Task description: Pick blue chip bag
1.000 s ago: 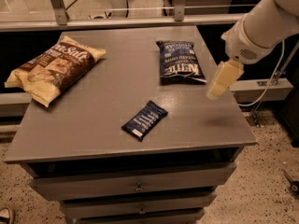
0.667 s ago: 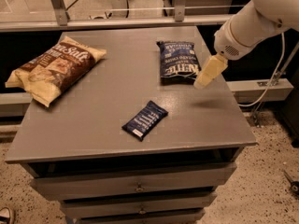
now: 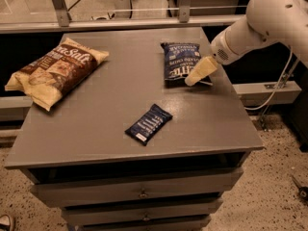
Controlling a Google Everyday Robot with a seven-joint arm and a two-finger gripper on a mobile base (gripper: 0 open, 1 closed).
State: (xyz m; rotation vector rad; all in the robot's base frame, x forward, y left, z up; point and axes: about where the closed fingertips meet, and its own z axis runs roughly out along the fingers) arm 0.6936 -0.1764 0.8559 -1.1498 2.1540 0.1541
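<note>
The blue chip bag (image 3: 180,61) lies flat on the far right part of the grey table (image 3: 110,105), dark navy with white lettering. My gripper (image 3: 198,73) comes in from the right on a white arm (image 3: 260,23). Its cream-coloured tip hangs over the bag's near right corner and covers part of its lettering. I cannot tell if it touches the bag.
A large brown-and-cream bag (image 3: 55,71) lies at the table's left. A small dark blue bar wrapper (image 3: 148,124) lies near the front middle. Drawers (image 3: 139,194) sit below the tabletop. A rail (image 3: 120,23) runs behind the table.
The gripper has moved left and toward the far side, from beside the table's right edge to over the blue chip bag's near right corner. The bags and wrapper have not moved.
</note>
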